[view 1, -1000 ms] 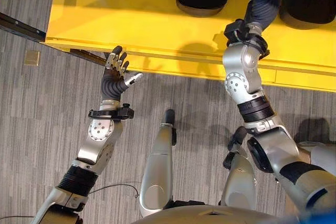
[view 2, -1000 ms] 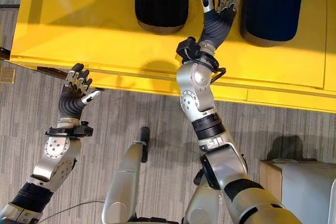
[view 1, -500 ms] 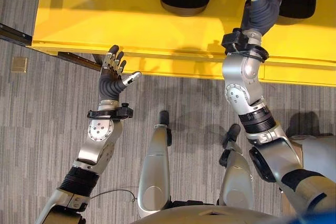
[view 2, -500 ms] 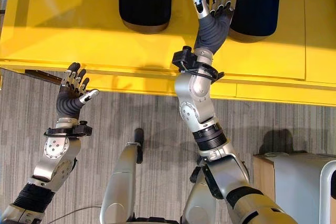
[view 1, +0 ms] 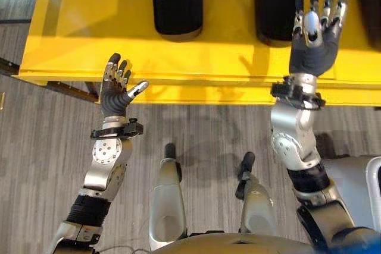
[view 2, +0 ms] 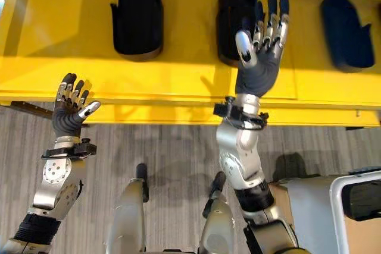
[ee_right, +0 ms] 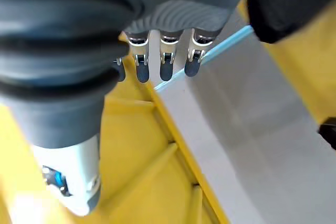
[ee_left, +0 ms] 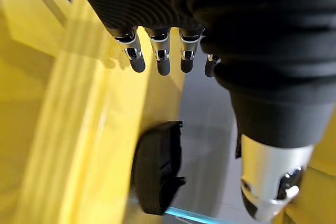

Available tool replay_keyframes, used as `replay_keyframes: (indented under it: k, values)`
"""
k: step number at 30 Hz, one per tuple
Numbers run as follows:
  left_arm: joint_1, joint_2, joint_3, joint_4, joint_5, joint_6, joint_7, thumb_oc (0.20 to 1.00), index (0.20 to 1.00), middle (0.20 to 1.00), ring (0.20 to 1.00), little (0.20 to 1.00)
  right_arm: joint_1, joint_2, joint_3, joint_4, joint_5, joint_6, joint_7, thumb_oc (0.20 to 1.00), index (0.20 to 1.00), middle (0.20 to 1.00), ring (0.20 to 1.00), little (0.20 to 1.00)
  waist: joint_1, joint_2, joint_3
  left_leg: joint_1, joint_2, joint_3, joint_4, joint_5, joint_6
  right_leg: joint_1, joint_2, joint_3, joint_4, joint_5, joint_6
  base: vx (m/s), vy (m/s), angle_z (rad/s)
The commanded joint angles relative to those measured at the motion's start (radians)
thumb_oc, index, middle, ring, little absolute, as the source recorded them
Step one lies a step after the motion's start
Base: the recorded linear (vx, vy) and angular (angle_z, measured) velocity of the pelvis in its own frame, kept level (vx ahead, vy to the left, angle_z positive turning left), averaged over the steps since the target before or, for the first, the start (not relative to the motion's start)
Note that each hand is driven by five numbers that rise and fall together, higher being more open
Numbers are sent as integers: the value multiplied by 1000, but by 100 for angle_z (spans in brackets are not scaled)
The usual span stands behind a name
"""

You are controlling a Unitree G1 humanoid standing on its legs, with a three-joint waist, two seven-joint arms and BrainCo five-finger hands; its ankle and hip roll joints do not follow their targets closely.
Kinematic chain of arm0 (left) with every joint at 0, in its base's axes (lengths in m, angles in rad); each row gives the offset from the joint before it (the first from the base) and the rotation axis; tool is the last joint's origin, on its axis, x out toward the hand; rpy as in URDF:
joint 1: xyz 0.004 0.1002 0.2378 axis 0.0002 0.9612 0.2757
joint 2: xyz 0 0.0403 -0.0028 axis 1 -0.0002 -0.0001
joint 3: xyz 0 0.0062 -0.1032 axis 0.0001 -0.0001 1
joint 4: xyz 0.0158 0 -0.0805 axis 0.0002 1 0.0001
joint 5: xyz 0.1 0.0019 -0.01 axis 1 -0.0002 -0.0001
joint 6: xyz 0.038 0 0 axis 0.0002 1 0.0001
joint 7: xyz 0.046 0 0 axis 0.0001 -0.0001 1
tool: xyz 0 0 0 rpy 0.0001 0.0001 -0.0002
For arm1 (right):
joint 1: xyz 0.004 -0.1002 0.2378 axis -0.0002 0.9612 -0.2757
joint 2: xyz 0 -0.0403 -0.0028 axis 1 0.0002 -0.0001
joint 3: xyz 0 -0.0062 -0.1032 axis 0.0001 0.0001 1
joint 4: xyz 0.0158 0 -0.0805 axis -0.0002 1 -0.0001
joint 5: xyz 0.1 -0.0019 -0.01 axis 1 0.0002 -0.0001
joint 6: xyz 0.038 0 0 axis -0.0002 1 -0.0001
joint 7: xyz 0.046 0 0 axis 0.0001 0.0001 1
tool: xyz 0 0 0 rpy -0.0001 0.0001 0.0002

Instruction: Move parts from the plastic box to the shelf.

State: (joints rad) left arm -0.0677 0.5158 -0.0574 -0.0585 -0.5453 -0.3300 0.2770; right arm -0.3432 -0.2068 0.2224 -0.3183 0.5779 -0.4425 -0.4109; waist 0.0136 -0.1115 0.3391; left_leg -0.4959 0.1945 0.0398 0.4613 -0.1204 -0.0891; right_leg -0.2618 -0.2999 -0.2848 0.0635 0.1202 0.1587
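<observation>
Fingers of the left hand are spread and hold nothing, raised just at the front edge of the yellow shelf, with bare shelf surface beyond them. Three black parts stand apart in a row along the back of the shelf. Further right, the right hand is held flat and empty above the shelf, in front of the middle part.

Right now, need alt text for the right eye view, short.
Seen from above, the right hand is raised, open and empty, over a yellow shelf that holds three black parts in a row. The left hand, also open and empty, is held up at the shelf's front edge, above a grey striped floor.
</observation>
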Motion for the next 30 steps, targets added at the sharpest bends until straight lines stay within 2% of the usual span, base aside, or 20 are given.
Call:
replay_keyframes:
  k: [1,5,8,11,12,17,18,19,21,22,23,24,25,27,28,29,30]
  values:
    - [61,-6,50,-89,65,-50,-71,1000,1000,1000,1000,1000,108,-63,-130,-117,13,-24,135,1000,1000,1000,1000,1000,-29,-1,-118,117,58,46,-217,129,-2,165,-21,34,-19,-19,41,81,-35,-35]
    - [98,-12,69,-83,72,-58,-105,1000,1000,1000,1000,1000,224,-107,-173,-130,-2,13,194,1000,1000,1000,1000,1000,-50,-8,-162,189,69,77,-291,158,-8,184,-12,59,-44,-8,46,40,-11,-30]
    - [118,-26,81,-75,66,-68,-140,1000,1000,1000,1000,1000,342,-154,-226,-108,-70,53,237,1000,1000,1000,1000,1000,-68,-5,-204,263,85,106,-368,184,-22,209,-1,77,-59,-17,50,53,-34,-31]
    - [121,-43,69,-58,65,-71,-158,1000,1000,1000,1000,1000,409,-158,-244,-63,-122,75,248,1000,1000,1000,1000,1000,-82,2,-237,324,103,126,-430,211,-32,224,18,89,-45,-58,45,47,-64,-25]
    - [116,-50,58,-50,59,-71,-164,1000,1000,1000,1000,1000,429,-157,-237,-23,-121,89,254,1000,1000,1000,1000,1000,-88,4,-239,349,118,131,-444,217,-37,229,30,99,-22,-92,37,-4,-103,-17]
    - [103,-81,28,-18,31,-66,-172,1000,1000,1000,1000,1000,434,-172,-197,24,-101,105,289,1000,1000,1000,1000,1000,-106,27,-236,399,176,154,-459,252,-52,199,94,157,89,-183,-7,-18,-115,-23]
    - [102,-81,28,-17,30,-67,-172,1000,1000,1000,1000,1000,433,-173,-197,25,-100,104,290,1000,1000,1000,1000,1000,-104,29,-235,402,178,156,-461,254,-54,197,96,160,94,-186,-9,-59,-200,-32]
    - [99,-92,11,-12,25,-64,-180,1000,1000,1000,1000,1000,429,-190,-193,15,-116,104,295,1000,1000,1000,1000,1000,-109,41,-223,406,204,160,-458,277,-61,182,129,172,139,-217,-30,-82,-226,-25]
    - [97,-100,-4,-6,16,-61,-192,1000,1000,1000,1000,1000,441,-208,-206,14,-105,92,309,1000,1000,1000,1000,1000,-112,52,-209,399,228,153,-460,324,-71,171,167,178,161,-238,-60,-127,-312,-18]
    - [92,-108,-18,1,13,-56,-202,1000,1000,1000,1000,1000,461,-218,-217,8,-122,88,308,1000,1000,1000,1000,1000,-106,65,-195,370,248,137,-440,415,-83,177,199,170,160,-253,-87,-199,-582,5]
    - [91,-121,-35,8,12,-45,-221,1000,1000,1000,1000,1000,501,-223,-236,35,-136,85,302,1000,1000,1000,1000,1000,-95,64,-175,296,228,25,-365,503,-79,231,240,155,77,-231,-128,-156,-601,47]
    - [121,-127,-32,2,8,-40,-230,1000,1000,1000,1000,1000,507,-225,-233,53,-133,87,304,1000,1000,1000,1000,1000,-91,60,-184,292,150,-8,-355,430,-45,255,240,168,8,-204,-129,-72,-460,77]
    - [130,-131,-30,2,12,-40,-230,1000,1000,1000,1000,1000,509,-224,-234,56,-135,88,306,1000,1000,1000,1000,1000,-83,57,-186,285,99,-22,-352,400,-34,266,239,171,-18,-190,-129,25,-166,50]
    - [144,-138,-21,4,19,-40,-237,1000,1000,1000,1000,1000,508,-230,-233,59,-151,94,316,1000,1000,1000,1000,1000,-77,47,-188,271,-6,-22,-349,307,2,272,246,175,-61,-163,-125,30,-96,4]
    - [151,-140,-20,1,22,-39,-239,1000,1000,1000,1000,1000,506,-229,-228,62,-148,95,324,1000,1000,1000,1000,1000,-71,46,-189,267,-72,-34,-350,275,24,269,254,186,-71,-149,-126,16,-36,-41]
    - [151,-139,-19,0,22,-39,-239,1000,1000,1000,1000,1000,505,-229,-228,62,-148,95,324,1000,1000,1000,1000,1000,-72,46,-191,264,-73,-33,-350,277,26,267,253,186,-73,-146,-125,37,-38,-60]
    - [158,-146,-22,-8,30,-38,-247,1000,1000,1000,1000,1000,490,-233,-208,83,-155,100,339,1000,1000,1000,1000,1000,-57,46,-188,259,-186,-82,-365,238,58,267,275,208,-100,-119,-118,33,-25,-68]
